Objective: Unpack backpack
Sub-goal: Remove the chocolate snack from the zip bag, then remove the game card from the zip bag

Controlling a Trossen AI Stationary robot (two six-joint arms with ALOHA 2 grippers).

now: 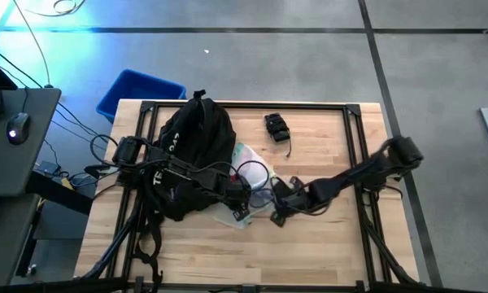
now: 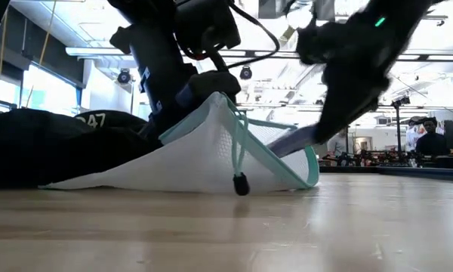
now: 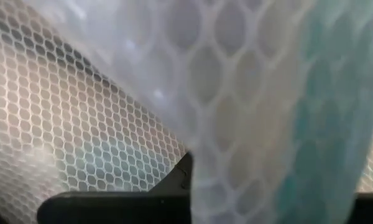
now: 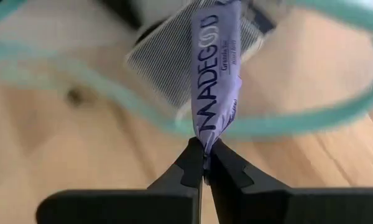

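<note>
The black backpack (image 1: 191, 150) lies on the table's left half. Against its right side sits a white mesh bag with teal trim (image 2: 189, 155), its bottom on the table. My left gripper (image 2: 211, 85) is shut on the bag's raised top; mesh (image 3: 112, 112) fills the left wrist view. My right gripper (image 4: 204, 163) is shut on a purple Madegood snack bar (image 4: 214, 68), which reaches out of the bag's teal-edged mouth (image 2: 311, 170). In the high view the two grippers stand close together right of the backpack, my right gripper (image 1: 276, 210) nearer the table's right side. My left gripper holds the mesh bag by its upper edge (image 2: 220, 97), coming from above and slanting down. That edge is lifted into a peak while the bag's bottom (image 2: 136, 185) stays on the table. The mesh hides the fingertips, so layers cannot be told. My right gripper pinches the bar's crimped wrapper end (image 4: 206, 138) between its two fingertips. The fingers slant down from the table's right side and lie along the bar. The bar (image 2: 291, 141) is lifted clear of the table, its other end toward the bag's mouth.
A small black object with a cord (image 1: 277, 128) lies at the far middle of the table. A blue bin (image 1: 138, 91) stands off the far left corner. The bag's cord toggle (image 2: 241, 183) hangs to the table. Bare wood spreads along the near and right sides.
</note>
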